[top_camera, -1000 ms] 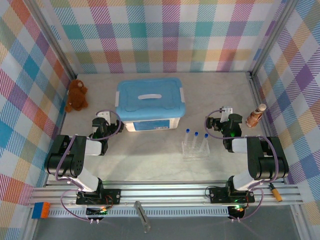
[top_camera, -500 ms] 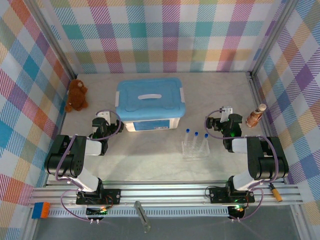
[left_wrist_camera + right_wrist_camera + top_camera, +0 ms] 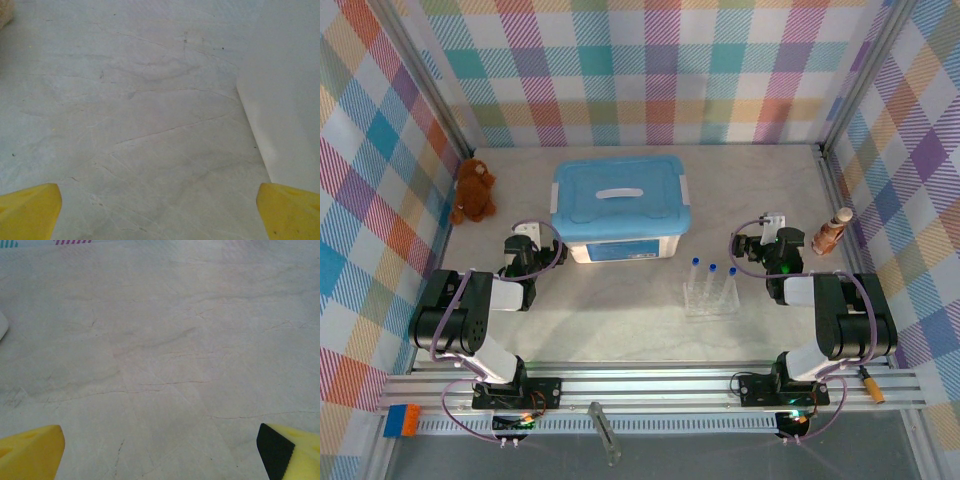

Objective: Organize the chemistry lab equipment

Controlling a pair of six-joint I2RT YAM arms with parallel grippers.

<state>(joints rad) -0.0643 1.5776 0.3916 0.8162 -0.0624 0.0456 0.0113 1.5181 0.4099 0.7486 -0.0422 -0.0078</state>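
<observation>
Three slim test tubes with blue caps (image 3: 711, 278) stand upright in a small clear rack (image 3: 710, 301) on the marble table, right of centre. My left gripper (image 3: 528, 245) rests low beside the left end of the box, open, with yellow fingertips (image 3: 30, 214) spread wide over bare table. On the other side, my right gripper (image 3: 767, 243) sits just right of the rack and behind it. It is open too, and its yellow fingertips (image 3: 31, 454) frame nothing but tabletop.
A white storage box with a closed blue lid (image 3: 620, 205) stands at centre back; its wall (image 3: 287, 100) is close on the left gripper's right. A brown teddy bear (image 3: 473, 190) sits far left, and a brown bottle-shaped object (image 3: 831, 232) stands at the right wall.
</observation>
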